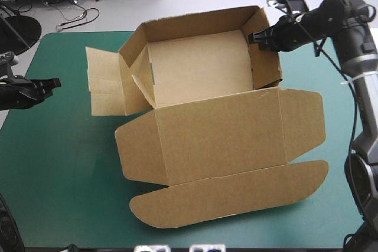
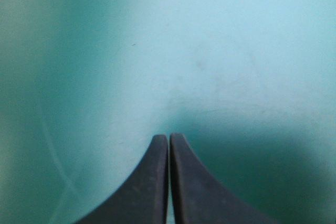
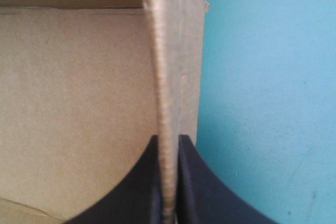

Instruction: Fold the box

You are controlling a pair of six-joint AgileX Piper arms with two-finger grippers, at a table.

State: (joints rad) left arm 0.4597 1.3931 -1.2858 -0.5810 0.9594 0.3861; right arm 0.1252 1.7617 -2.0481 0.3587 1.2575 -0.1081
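Observation:
The brown box point(image 1: 207, 87) sits mid-table as a half-formed tray: far and right walls raised, the left wall's flaps point(image 1: 112, 81) folded outward, the lid point(image 1: 230, 146) flat toward the near edge. My right gripper point(image 1: 255, 38) reaches over the far right corner, and in the right wrist view it point(image 3: 168, 142) is shut on the top edge of the right wall point(image 3: 165, 77). My left gripper point(image 1: 54, 82) hovers at the table's left side, apart from the box; the left wrist view shows it point(image 2: 168, 139) shut with only the teal-green cover ahead.
Bare teal-green cover point(image 1: 65, 157) lies to the left and near-left of the box. The lid's rounded tuck flap point(image 1: 236, 196) reaches close to the table's near edge. A narrow strip of cover remains right of the box.

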